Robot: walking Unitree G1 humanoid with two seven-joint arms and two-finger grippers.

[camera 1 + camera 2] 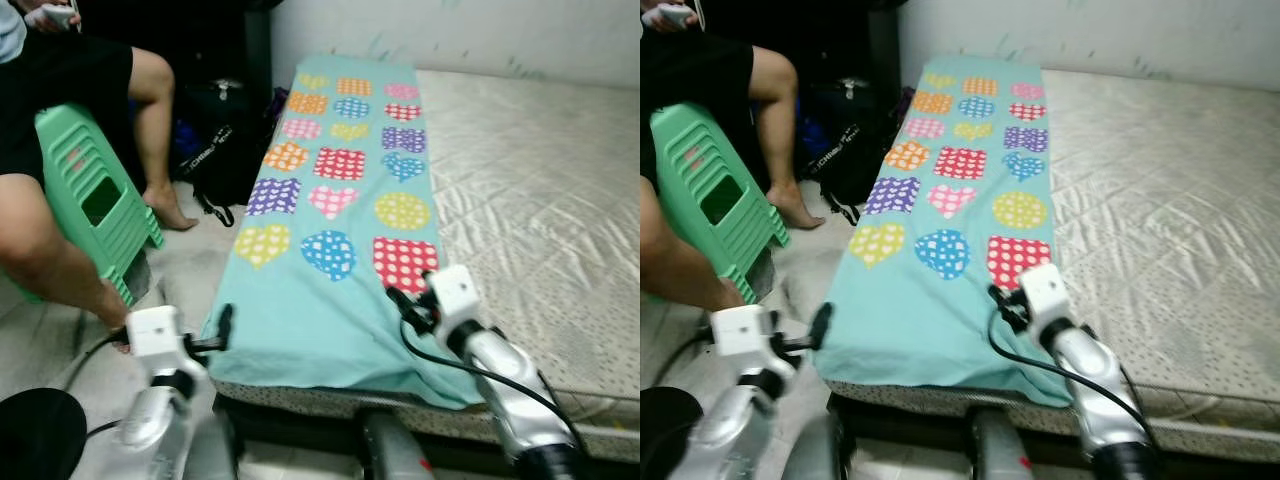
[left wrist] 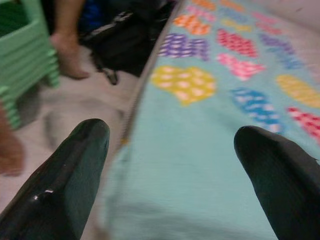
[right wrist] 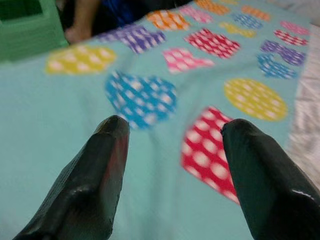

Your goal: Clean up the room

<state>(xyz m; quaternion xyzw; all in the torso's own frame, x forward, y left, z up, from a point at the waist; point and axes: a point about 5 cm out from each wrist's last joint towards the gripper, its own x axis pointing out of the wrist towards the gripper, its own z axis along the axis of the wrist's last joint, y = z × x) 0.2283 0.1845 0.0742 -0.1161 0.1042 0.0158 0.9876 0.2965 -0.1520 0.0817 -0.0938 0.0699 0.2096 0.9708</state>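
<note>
Both grippers, left gripper (image 1: 226,326) and right gripper (image 1: 400,303), hover open and empty at the near end of a teal blanket (image 1: 335,215) stretching lengthwise away, right slightly closer.

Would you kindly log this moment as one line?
left gripper: open, at blanket's near left corner | right gripper: open, over blanket's near end | blanket: flat on mattress

Both silver arms stretched forward, left pincer (image 2: 170,165) spread, right pincer (image 3: 172,165) spread
</note>
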